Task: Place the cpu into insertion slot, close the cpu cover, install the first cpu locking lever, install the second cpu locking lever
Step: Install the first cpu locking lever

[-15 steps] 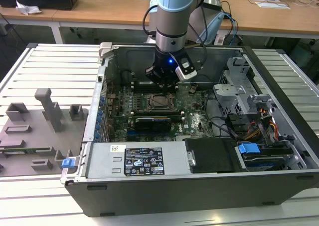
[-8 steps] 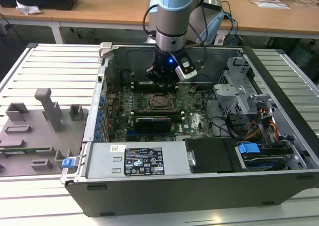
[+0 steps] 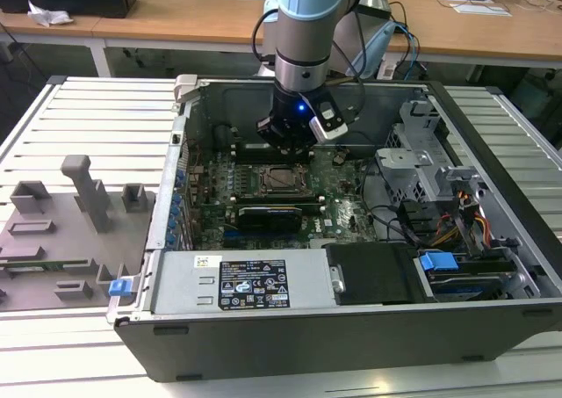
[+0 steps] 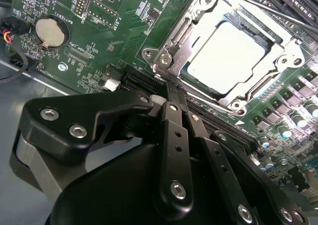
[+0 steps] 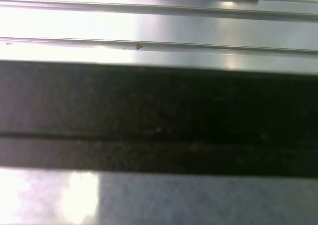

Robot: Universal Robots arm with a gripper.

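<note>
Bright, even light; blurred wrist close-up

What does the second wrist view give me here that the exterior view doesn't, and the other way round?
Second wrist view alone: the silvery square cpu seated under the closed silver metal cpu cover, and a round coin battery. Exterior view alone: the whole grey computer case, the blue drive latch, the slatted grey table. Both: the green motherboard and the black pincer beside the socket.

End effector fingertips hidden behind its own black linkage
</note>
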